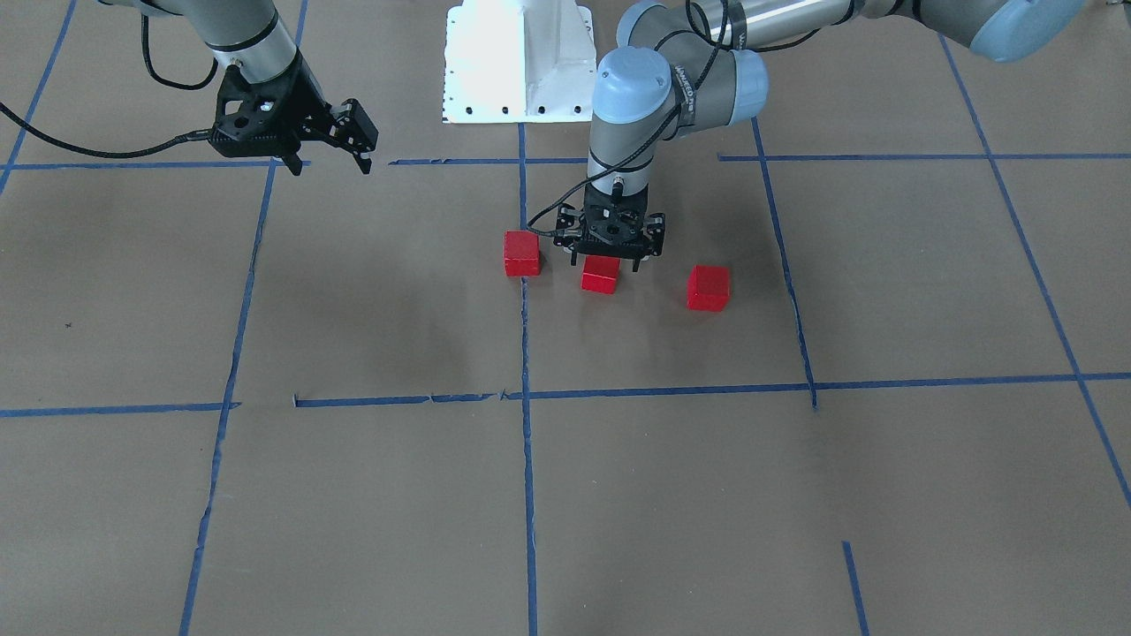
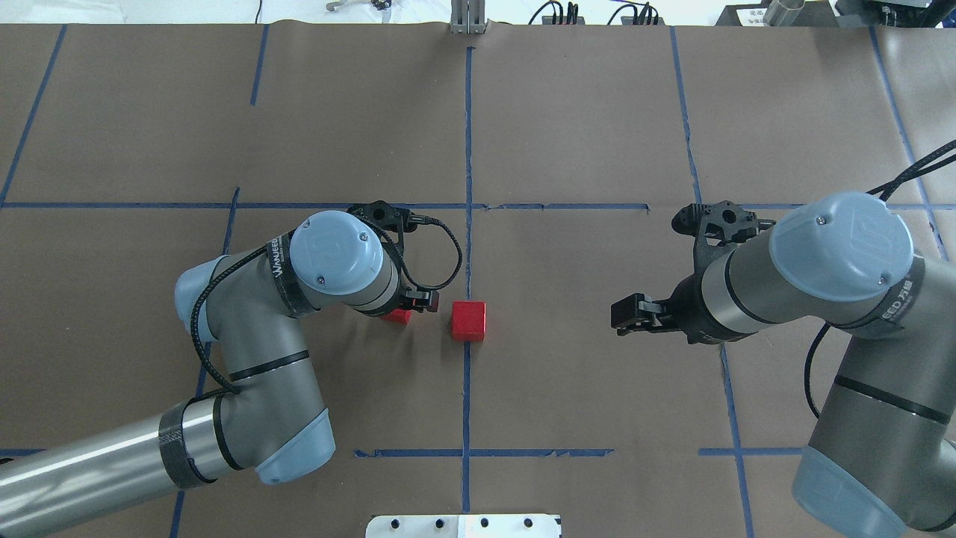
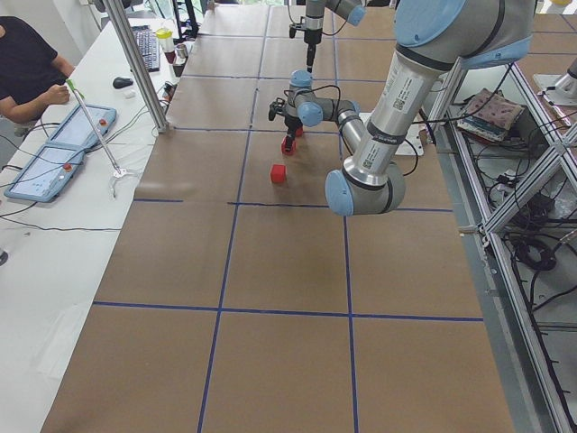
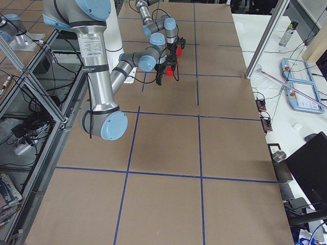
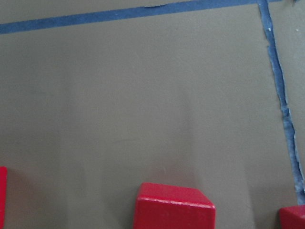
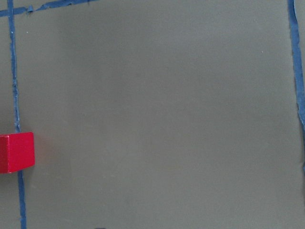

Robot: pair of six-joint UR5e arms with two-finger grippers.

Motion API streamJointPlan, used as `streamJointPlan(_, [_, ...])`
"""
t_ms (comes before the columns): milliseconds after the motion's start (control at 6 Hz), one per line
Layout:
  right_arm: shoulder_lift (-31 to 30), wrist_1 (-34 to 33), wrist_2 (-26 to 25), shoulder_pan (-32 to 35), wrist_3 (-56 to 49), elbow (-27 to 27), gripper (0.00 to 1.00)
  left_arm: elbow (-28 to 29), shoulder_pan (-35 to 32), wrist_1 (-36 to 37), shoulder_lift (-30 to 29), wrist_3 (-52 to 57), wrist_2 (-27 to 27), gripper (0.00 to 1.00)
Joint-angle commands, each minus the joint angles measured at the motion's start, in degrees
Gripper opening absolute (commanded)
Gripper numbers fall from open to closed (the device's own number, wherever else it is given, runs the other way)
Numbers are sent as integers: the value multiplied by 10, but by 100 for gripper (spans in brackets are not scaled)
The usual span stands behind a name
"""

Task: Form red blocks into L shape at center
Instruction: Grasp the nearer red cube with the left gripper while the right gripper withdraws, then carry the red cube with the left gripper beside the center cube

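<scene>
Three red blocks lie in a loose row by the center tape line [image 2: 467, 246]. One block [image 1: 521, 253] [image 2: 468, 320] sits on that line and shows at the left edge of the right wrist view [image 6: 16, 151]. The middle block [image 1: 601, 274] [image 5: 174, 207] sits under my left gripper [image 1: 610, 258], which points down, open, with its fingers either side of the block. The third block [image 1: 709, 288] lies apart on the left arm's side and is hidden under that arm in the overhead view. My right gripper [image 1: 331, 165] hangs open and empty, well away from the blocks.
The white robot base [image 1: 519, 62] stands at the table's edge behind the blocks. Blue tape grid lines cross the brown paper. A person sits at a side table [image 3: 36, 153] holding tablets and cables. Metal framing and cables run along the robot's side [image 3: 523, 207].
</scene>
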Motion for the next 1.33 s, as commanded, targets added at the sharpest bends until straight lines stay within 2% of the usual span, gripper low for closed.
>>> streamJointPlan(0, [1,0,0,0,0,0,100,3,0,-2,0,42,0,69])
streamJointPlan(167, [1,0,-2,-1,4,1,100,4,0,-3,-1,43,-1,36])
streamJointPlan(333, [1,0,-3,-1,6,1,100,6,0,-2,-8,78,-1,7])
streamJointPlan(500, [1,0,-4,0,6,1,100,8,-12,0,-19,79,3,0])
streamJointPlan(667, [1,0,-6,-1,16,2,100,19,-23,2,-37,59,15,0])
streamJointPlan(833, [1,0,-6,-1,26,2,100,89,-22,-2,-95,-15,27,0])
streamJointPlan(1000, [1,0,-6,-1,26,2,100,135,-21,-2,-134,-34,27,0])
streamJointPlan(1167, [-9,0,-5,4,26,13,100,136,-11,-1,-136,-56,27,0])
